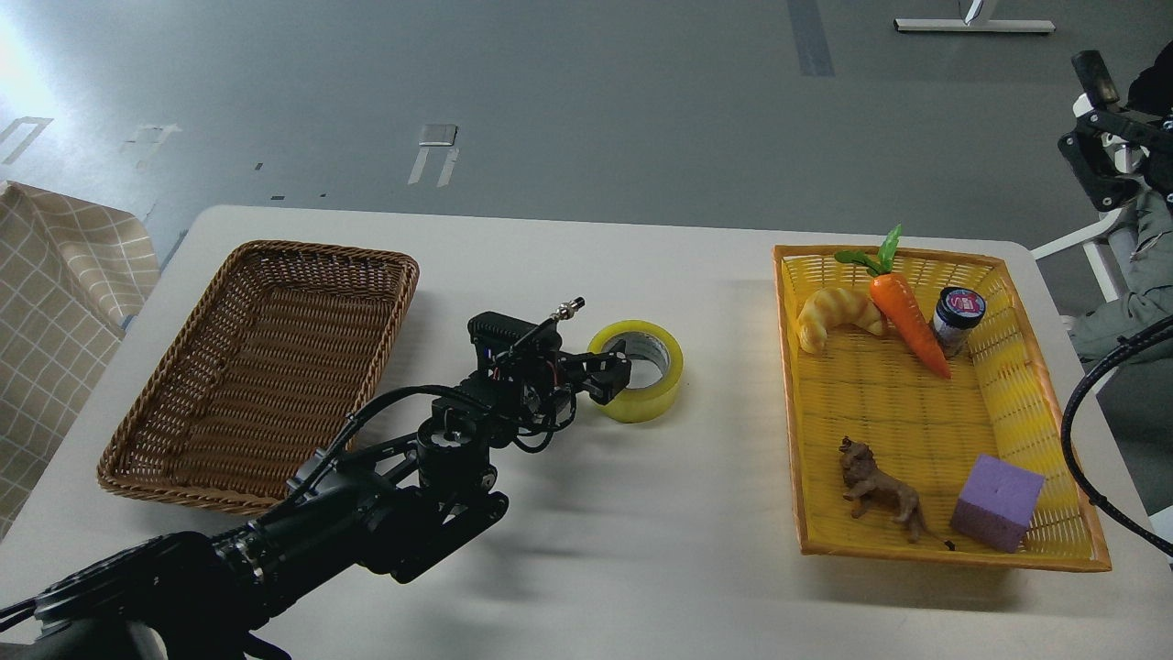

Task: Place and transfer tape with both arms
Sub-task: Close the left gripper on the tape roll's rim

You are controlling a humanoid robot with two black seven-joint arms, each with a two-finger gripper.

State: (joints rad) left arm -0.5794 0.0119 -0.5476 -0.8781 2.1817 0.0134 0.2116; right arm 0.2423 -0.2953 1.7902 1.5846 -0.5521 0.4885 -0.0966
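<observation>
The tape, a thick yellow roll with a grey-white core, lies flat on the white table at its middle. My left arm comes in from the lower left. Its gripper is at the roll's left side, low over the table. One finger reaches over the rim toward the core hole and the other is outside the wall. The fingers stand apart around the wall and the roll rests on the table. My right arm and gripper are at the top right corner.
An empty brown wicker basket stands at the left. A yellow basket at the right holds a croissant, a carrot, a small jar, a toy lion and a purple foam cube. A black cable hangs at the right edge.
</observation>
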